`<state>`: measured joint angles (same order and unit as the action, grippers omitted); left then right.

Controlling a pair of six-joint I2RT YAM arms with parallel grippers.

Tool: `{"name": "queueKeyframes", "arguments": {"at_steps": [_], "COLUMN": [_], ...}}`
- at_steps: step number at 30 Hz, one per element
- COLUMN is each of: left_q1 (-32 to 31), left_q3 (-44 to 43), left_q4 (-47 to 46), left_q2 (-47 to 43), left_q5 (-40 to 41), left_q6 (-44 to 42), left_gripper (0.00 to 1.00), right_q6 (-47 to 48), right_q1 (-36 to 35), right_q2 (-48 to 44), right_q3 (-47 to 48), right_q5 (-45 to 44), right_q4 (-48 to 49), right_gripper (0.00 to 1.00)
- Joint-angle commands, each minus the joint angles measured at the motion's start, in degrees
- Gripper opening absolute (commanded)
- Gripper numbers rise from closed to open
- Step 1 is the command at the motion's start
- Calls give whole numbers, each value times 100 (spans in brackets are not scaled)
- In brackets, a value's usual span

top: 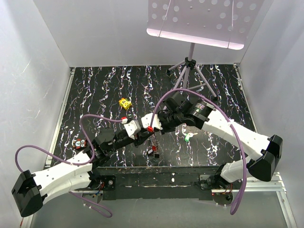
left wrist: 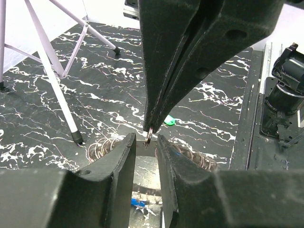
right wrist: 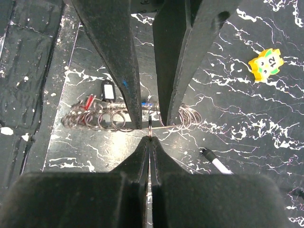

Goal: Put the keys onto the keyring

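The keyring [right wrist: 149,129] is a small silvery ring seen edge-on. My right gripper [right wrist: 149,138] is shut on its upper edge and holds it above the table. My left gripper [left wrist: 146,140] is open, with one finger on each side of the ring [left wrist: 149,137] and not pinching it. Both grippers meet at the table's middle [top: 151,130]. A green key [left wrist: 169,121] lies on the table beyond [top: 186,139]. A blue key [left wrist: 137,203] shows below the left fingers. A red key [right wrist: 89,100] lies beside a black tag [right wrist: 108,90].
A long coil of thin wire loops [right wrist: 102,118] lies on the table under the grippers. A yellow block [top: 125,103] sits at mid-left. The grey tripod stand [top: 190,71] stands at the back. Small coloured pieces [top: 80,143] lie near the left arm.
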<state>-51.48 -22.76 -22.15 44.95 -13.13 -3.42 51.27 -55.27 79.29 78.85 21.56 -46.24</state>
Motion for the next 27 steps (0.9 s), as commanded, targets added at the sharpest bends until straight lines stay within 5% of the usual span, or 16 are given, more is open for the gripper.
{"name": "queueKeyframes", "arguments": {"at_steps": [1,6,14,20,24,27], "left_q1": [16,7,16,7,24,33], "left_q3": [-61,-79,-88,245,658,948], "left_q4": [-149,-105,-26,-297,-824,-1167], "left_q2": [66,119,93,-318,-908,-1321], "left_q5": [-120,-146,-164,72,179,188], "left_q6": [-10,-36,-115,-115,78,298], "left_gripper": [23,23,0,0,0,0], "right_q6": [-108,-170,-248,-687,-1022,-891], "right_q1": [-19,-28,-37,33,428,770], "right_q2": [-98,-71,-54,-1,25,-36], "right_q3": [175,210,263,438,675,693], "right_q5": [199,287,410,743,1682,2692], "right_q4": [273,256,212,212,-78,-271], "right_gripper": [1,1,1,2,35,42]}}
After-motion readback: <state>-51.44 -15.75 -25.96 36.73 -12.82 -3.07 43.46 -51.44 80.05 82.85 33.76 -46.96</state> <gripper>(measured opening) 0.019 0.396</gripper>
